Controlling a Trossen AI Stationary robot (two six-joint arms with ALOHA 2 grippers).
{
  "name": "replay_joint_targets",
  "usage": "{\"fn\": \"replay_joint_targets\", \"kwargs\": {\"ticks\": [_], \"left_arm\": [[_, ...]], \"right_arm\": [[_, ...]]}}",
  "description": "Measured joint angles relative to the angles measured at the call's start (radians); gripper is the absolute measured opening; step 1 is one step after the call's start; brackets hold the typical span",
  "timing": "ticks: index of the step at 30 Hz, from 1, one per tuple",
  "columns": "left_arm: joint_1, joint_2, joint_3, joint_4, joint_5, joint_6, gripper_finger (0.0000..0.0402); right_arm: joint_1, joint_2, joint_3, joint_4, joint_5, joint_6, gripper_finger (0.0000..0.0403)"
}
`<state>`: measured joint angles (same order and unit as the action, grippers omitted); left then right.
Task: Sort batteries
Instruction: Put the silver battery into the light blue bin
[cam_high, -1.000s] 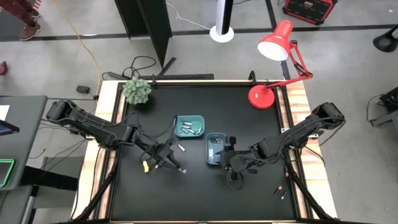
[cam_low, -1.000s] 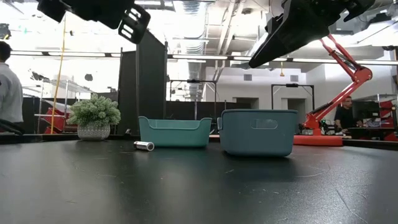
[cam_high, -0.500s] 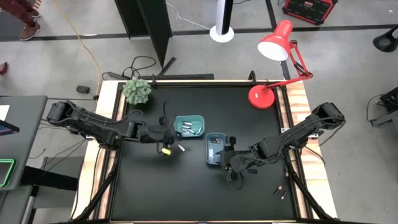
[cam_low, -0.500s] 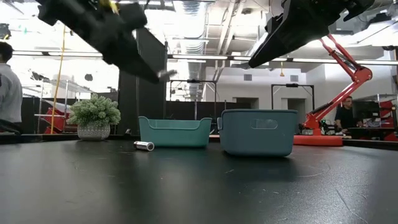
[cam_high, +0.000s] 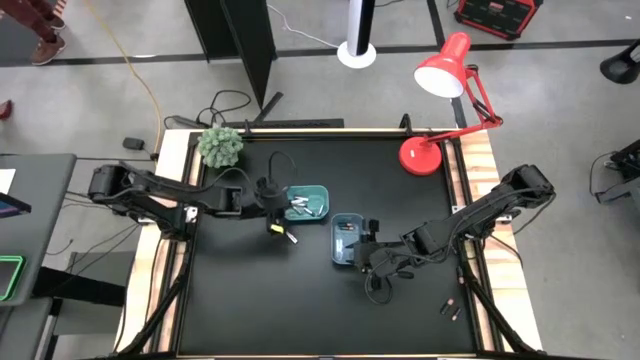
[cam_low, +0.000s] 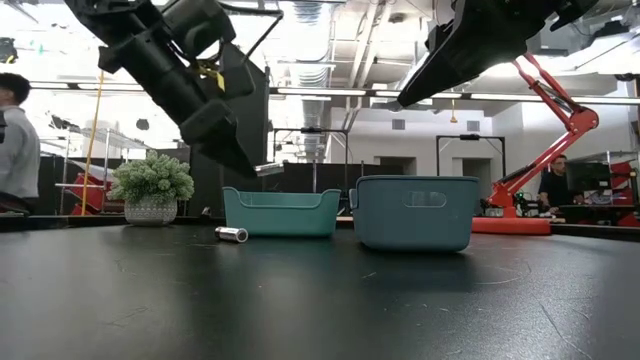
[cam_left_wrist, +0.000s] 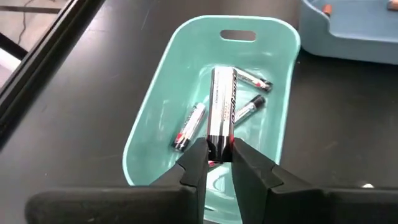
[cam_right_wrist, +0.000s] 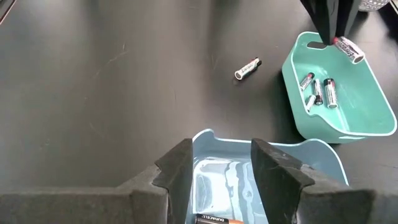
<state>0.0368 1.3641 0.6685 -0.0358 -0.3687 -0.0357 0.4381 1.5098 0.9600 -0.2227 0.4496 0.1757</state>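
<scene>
The left pincer (cam_left_wrist: 217, 163) hangs over the near end of the teal tray (cam_left_wrist: 155, 106), its fingers clamped on the end of a silver battery (cam_left_wrist: 221, 112) that juts forward above the tray's inside. Four more silver batteries (cam_left_wrist: 188, 126) lie on the tray floor beneath it. Another silver battery (cam_right_wrist: 247, 68) lies loose on the black table (cam_high: 300, 310), just beside the teal tray. The right pincer (cam_right_wrist: 221, 158) hovers over the blue tray (cam_right_wrist: 273, 155) with its fingers spread and nothing between them; a dark battery (cam_right_wrist: 214, 219) lies in that tray.
</scene>
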Motion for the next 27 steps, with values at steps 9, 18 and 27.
{"fn": "replay_joint_targets", "kwargs": {"ticks": [9, 18, 27], "left_arm": [[0.007, 0.009, 0.0, 0.054, 0.0, 0.024, 0.013], [-0.06, 0.009, 0.05, 0.043, 0.141, 0.159, 0.016], [-0.171, 0.058, 0.052, -0.045, 0.343, 0.232, 0.0159]], "right_arm": [[0.0, 0.0, 0.0, 0.0, 0.0, -0.001, 0.0177], [0.0, 0.0, 0.0, -0.001, 0.0, -0.001, 0.0177], [0.0, 0.0, 0.001, -0.001, 0.0, -0.005, 0.0177]]}}
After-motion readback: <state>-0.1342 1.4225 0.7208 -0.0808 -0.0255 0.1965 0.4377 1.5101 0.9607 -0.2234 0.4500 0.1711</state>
